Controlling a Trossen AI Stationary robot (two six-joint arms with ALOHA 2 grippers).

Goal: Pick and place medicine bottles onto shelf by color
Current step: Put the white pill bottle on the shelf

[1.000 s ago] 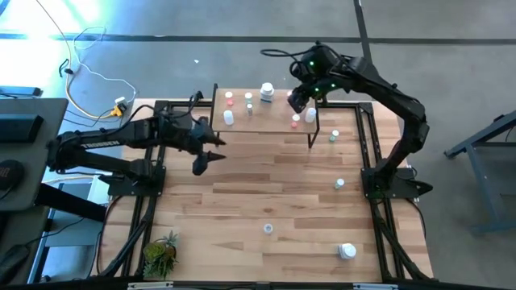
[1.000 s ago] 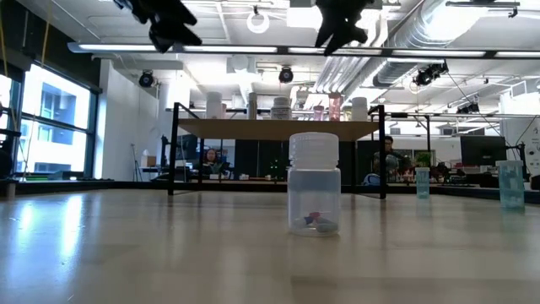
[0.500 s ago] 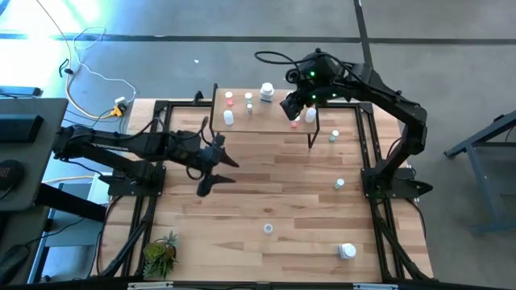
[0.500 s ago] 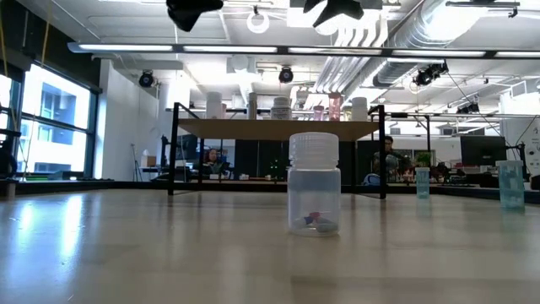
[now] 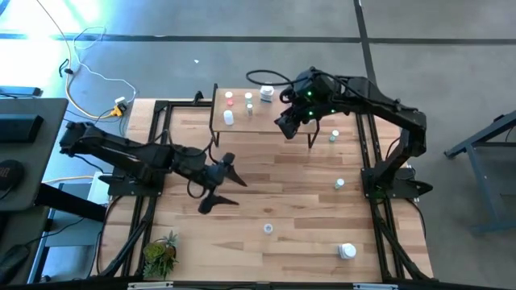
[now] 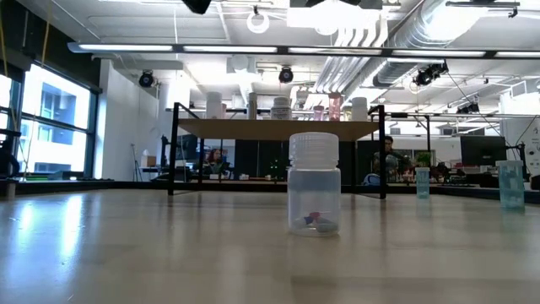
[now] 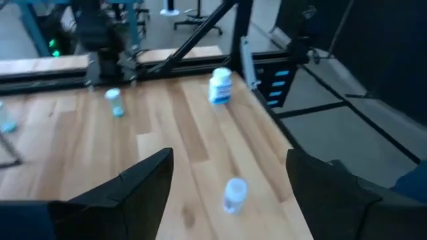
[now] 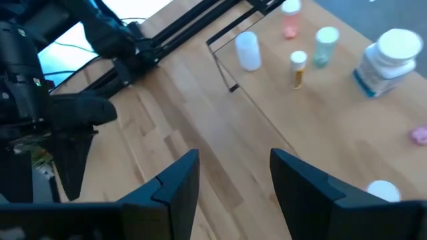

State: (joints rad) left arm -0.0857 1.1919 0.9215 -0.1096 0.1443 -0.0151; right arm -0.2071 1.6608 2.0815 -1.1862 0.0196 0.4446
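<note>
The shelf [image 5: 256,113] stands at the table's far edge, and several small medicine bottles and one larger white bottle [image 5: 267,91] stand on its board. In the right wrist view the shelf [image 8: 313,127] carries white [image 8: 248,50], pink [image 8: 291,20], green [image 8: 325,43] and yellow bottles. My right gripper [image 5: 286,125] [image 8: 230,163] hovers open over the shelf's near edge. My left gripper [image 5: 220,187] [image 7: 230,160] hangs open over the middle of the table. Ahead of it stand a small white bottle [image 7: 235,193] and a larger bottle [image 7: 220,87]. Both grippers are empty.
Loose bottles stand on the table: a green one [image 5: 334,137] with a white cap, a small one [image 5: 339,184], one mid-table [image 5: 268,229] [image 6: 314,184] and a larger one [image 5: 347,251] near the right front. A potted plant [image 5: 160,253] sits at the near left corner. Black frame rails run along both sides.
My left gripper has moved toward the table's near edge and to the right, out over the middle of the table, staying open. My right gripper has drawn back from the shelf's right part toward its near edge and to the left.
</note>
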